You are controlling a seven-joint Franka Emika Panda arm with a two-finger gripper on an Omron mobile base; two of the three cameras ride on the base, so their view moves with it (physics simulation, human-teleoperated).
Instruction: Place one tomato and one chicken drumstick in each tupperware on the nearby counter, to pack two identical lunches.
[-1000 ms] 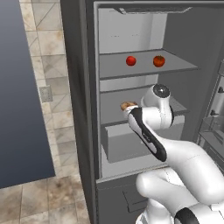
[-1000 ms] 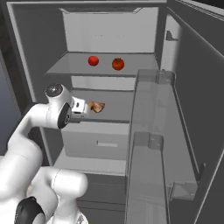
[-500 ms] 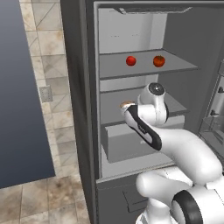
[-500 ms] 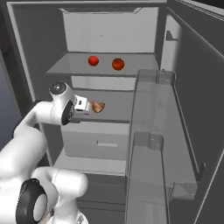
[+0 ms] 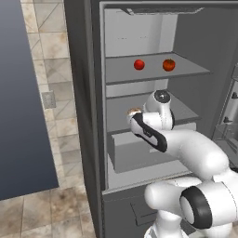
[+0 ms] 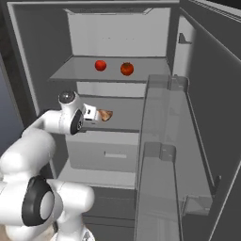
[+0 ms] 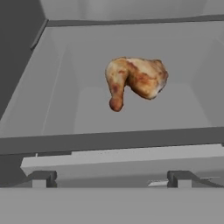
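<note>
Refrigerator interior (image 5: 139,42), door open, inspected from three cameras. Hand view gives the clearest reading of the chicken drumstick (image 7: 135,81): it lies alone on the grey middle shelf (image 7: 78,109), thick end to the right of that view, narrow bone end pointing down toward the camera. Left base view shows just a small brown edge of the same drumstick (image 5: 134,112), the rest hidden behind the robot's wrist. Right base view shows it partly hidden, just beyond the gripper (image 6: 92,114).

Upper shelf (image 6: 84,75) carries two tomatoes side by side and apart: a red tomato (image 5: 139,64) (image 6: 100,65) toward the left and a more orange-red tomato (image 5: 168,65) (image 6: 126,69) to its right. Neither appears from the hand camera.

Below the middle shelf sits a closed grey drawer (image 6: 106,153). The open refrigerator door (image 6: 164,155), with its clear door bins, stands along the right of the right base view, close beside the arm's working space. A tiled wall (image 5: 51,83) and a dark panel lie left of the cabinet in the left base view.

Jaws are released and spread wide, holding nothing. Their two dark fingertips (image 7: 41,178) sit at the shelf's front lip in the hand view. The drumstick lies ahead of the jaws, further in on the shelf, roughly centred between them and clear of both tips.
</note>
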